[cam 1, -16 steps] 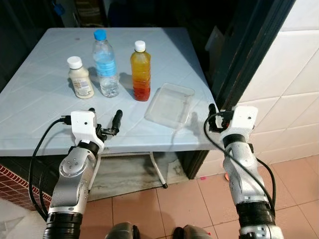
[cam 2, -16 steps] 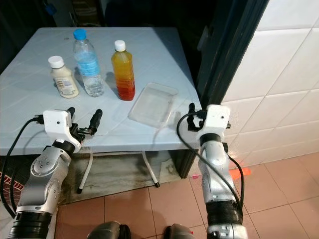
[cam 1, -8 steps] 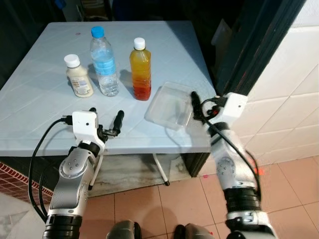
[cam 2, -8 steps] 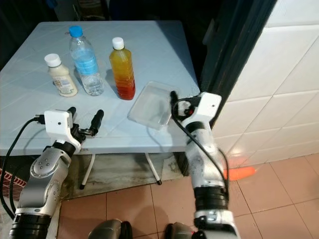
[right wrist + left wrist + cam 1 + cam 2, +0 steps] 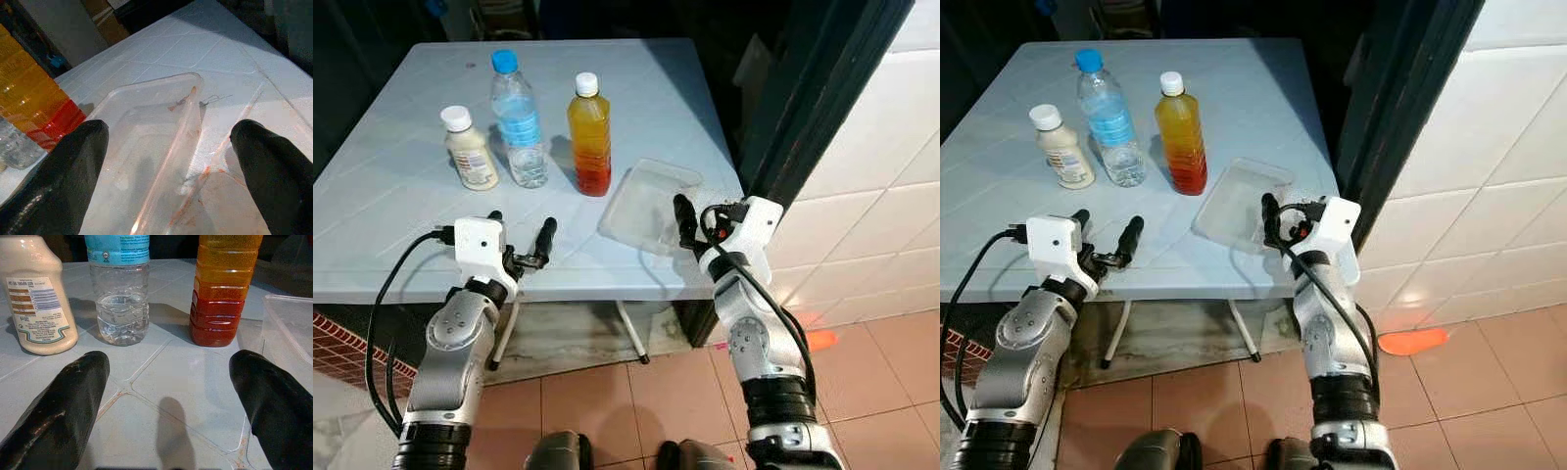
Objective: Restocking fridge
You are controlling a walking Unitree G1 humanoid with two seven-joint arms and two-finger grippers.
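Right gripper point(image 5: 166, 161): gaping wide at the clear plastic tray point(image 5: 649, 205), table's point(image 5: 401, 235) right edge.
Left gripper point(image 5: 168, 396): spread wide.
Cream bottle point(image 5: 35, 293) label: unreadable.

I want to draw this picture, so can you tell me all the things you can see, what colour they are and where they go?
Table: one, pale blue-white, in front of the robot.
Small bottle: one, cream with white cap, on the table, furthest to the robot's left.
Water bottle: one, clear with blue cap and label, between the other two bottles.
Juice bottle: one, orange and red with white cap, right of the water bottle.
Tray: one, clear plastic, near the table's right edge.
Floor tiles: pinkish, under the table.
Wall tiles: white, on the right.
Left gripper: black fingers, open, over the table's front edge.
Right gripper: black fingers, open, at the tray.
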